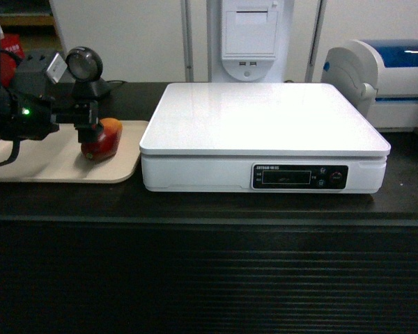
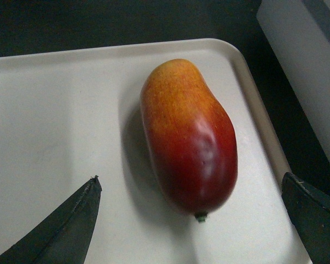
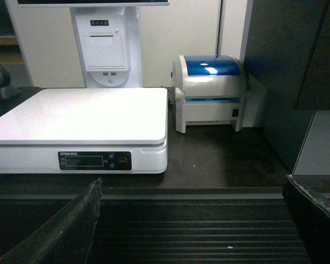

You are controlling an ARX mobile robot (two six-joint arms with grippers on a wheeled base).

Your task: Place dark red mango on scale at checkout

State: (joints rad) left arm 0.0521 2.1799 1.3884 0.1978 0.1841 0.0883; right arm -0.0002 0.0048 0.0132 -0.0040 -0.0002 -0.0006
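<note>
The dark red mango (image 1: 102, 138) (image 2: 188, 136) lies on its side on a beige tray (image 1: 42, 167) (image 2: 55, 121), orange-yellow end away from me, stem end towards the left wrist camera. My left gripper (image 1: 88, 124) (image 2: 190, 184) is open just above it, its two dark fingertips wide apart on either side of the fruit's stem end, touching nothing. The white scale (image 1: 265, 132) (image 3: 82, 118) stands to the right of the tray on the black checkout (image 1: 209, 209) (image 3: 209, 159). My right gripper (image 3: 192, 187) is open and empty in front of the counter's ribbed panel; it is out of the head view.
A white-and-blue label printer (image 1: 386, 80) (image 3: 209, 91) stands right of the scale. A white receipt unit (image 1: 248, 38) (image 3: 105, 47) rises behind the scale. A round black scanner (image 1: 85, 69) sits behind the tray. A dark cabinet (image 3: 286, 66) is at the far right.
</note>
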